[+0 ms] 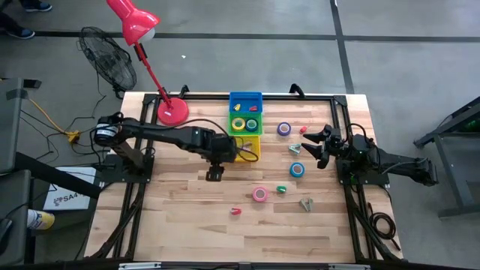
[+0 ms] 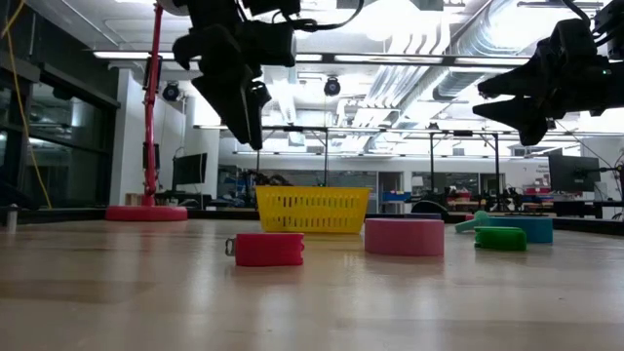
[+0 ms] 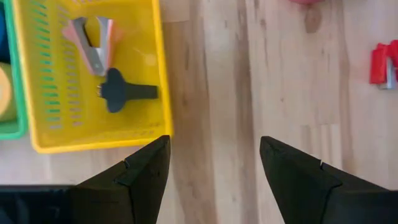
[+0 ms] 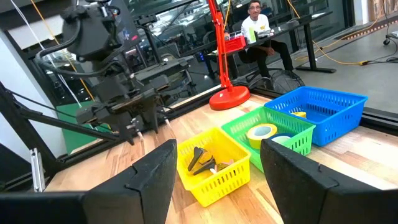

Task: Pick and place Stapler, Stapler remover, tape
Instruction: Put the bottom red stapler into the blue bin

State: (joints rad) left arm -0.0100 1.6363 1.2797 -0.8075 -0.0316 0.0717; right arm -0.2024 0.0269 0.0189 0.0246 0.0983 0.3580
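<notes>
My left gripper [image 1: 215, 171] hangs open above bare wood just near of the yellow basket [image 1: 248, 147], touching nothing. In the left wrist view the yellow basket [image 3: 93, 74] holds a grey staple remover [image 3: 93, 46] and a black piece [image 3: 124, 92]. My right gripper [image 1: 315, 142] is open and raised near the table's right side. A pink tape roll [image 1: 259, 194], a blue one [image 1: 298, 169] and a purple one [image 1: 284, 129] lie flat on the table. A yellow tape roll sits in the green basket [image 1: 255, 114]. A small red stapler [image 2: 268, 249] and another grey remover [image 1: 306, 202] rest on the wood.
A blue basket [image 1: 245, 100] stands behind the green one, at the far edge. A red desk lamp [image 1: 171, 109] stands far left. Small green [image 1: 281, 190], teal [image 1: 295, 149] and red [image 1: 304, 129] pieces lie among the tapes. A person [image 4: 255, 25] sits beyond the table.
</notes>
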